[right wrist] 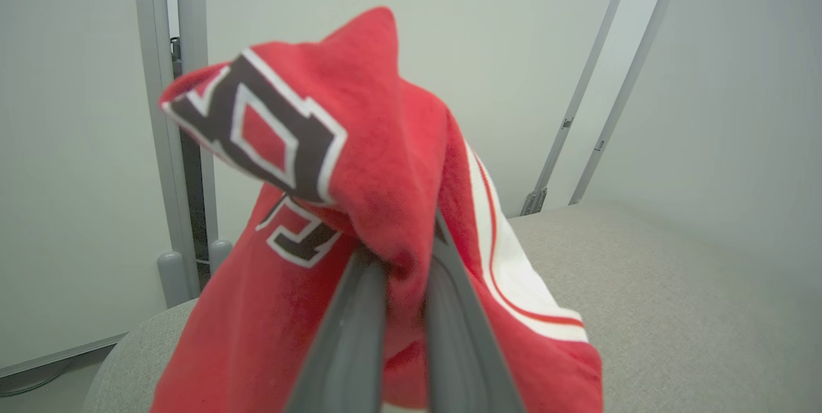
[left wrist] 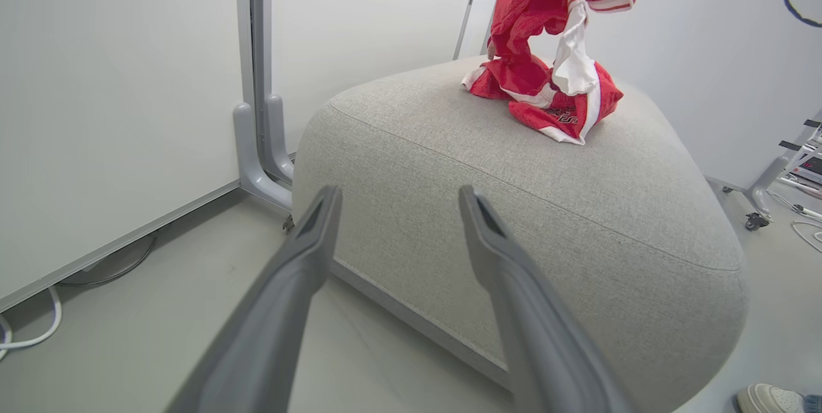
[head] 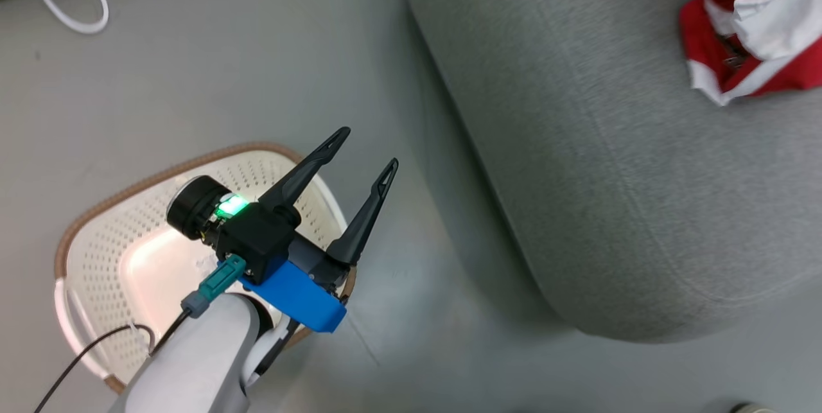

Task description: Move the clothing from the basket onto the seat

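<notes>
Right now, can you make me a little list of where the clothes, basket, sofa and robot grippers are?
sofa: grey, rounded
basket: on the floor beside the sofa, no clothing in the part that shows
clothing: red and white, lower end bunched on the sofa, top held up
left gripper: open, empty, above the basket
right gripper: shut on the clothing
</notes>
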You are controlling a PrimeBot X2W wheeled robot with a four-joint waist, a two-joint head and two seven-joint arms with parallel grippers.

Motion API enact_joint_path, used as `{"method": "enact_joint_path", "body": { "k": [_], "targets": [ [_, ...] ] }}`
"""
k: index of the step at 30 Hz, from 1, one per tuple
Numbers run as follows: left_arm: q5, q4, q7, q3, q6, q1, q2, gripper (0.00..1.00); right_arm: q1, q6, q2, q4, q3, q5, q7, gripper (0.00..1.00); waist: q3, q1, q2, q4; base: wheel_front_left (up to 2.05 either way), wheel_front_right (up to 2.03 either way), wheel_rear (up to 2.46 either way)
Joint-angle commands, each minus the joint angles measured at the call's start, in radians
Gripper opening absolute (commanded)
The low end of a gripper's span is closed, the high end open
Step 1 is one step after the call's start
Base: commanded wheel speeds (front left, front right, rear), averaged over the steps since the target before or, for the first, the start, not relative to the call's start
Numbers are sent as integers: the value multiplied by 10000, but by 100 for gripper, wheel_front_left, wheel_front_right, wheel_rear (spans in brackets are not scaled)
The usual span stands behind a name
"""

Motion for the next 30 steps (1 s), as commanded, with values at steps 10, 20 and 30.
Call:
{"method": "enact_joint_path", "body": {
  "k": [10,20,30],
  "targets": [
    [80,-650,113,-32,1,-552,518,100,471,-5,883,1398,-1191,-848,-788,6,1840,-2,0,963,0,0,0],
    [-189,-36,-268,-267,12,-170,181,100,961,-5,1070,1507,-1015,-1215,-903,100,974,-2,0,1122,0,0,0],
    [-926,1256,-702,26,34,1041,-651,100,3043,-5,886,433,182,-1183,-893,100,-1610,-2,0,1686,0,0,0]
  ]
}}
